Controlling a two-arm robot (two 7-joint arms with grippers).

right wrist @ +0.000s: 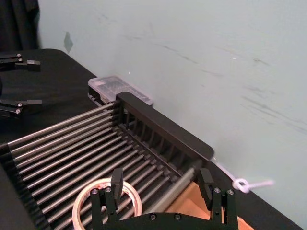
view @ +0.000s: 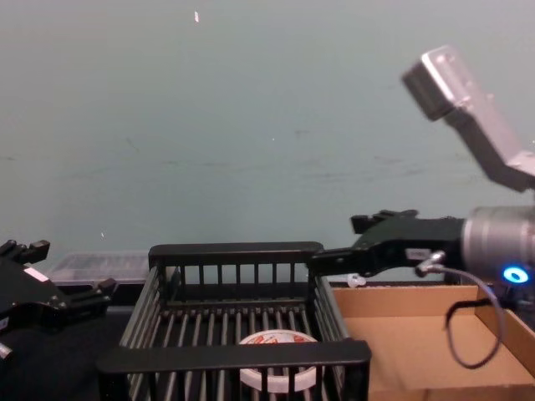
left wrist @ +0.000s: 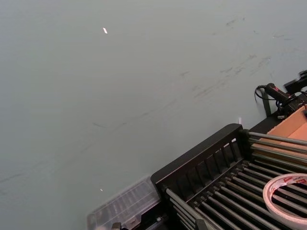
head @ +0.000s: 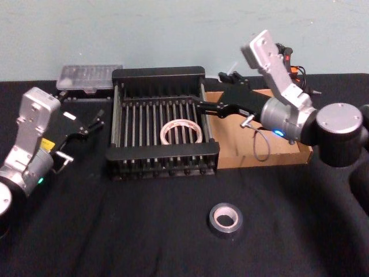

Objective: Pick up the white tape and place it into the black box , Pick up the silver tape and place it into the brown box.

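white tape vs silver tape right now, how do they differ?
The white tape lies inside the black box; the silver tape sits on the black table in front. White tape is wider and flatter, with red print; silver tape is smaller, dull grey. Both lie flat, ungripped.

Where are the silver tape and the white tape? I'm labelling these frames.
silver tape (head: 225, 220): head view, on the roll's grey top face.
white tape (head: 181, 133): head view, on the roll's front band, inside the black box (head: 158, 74).
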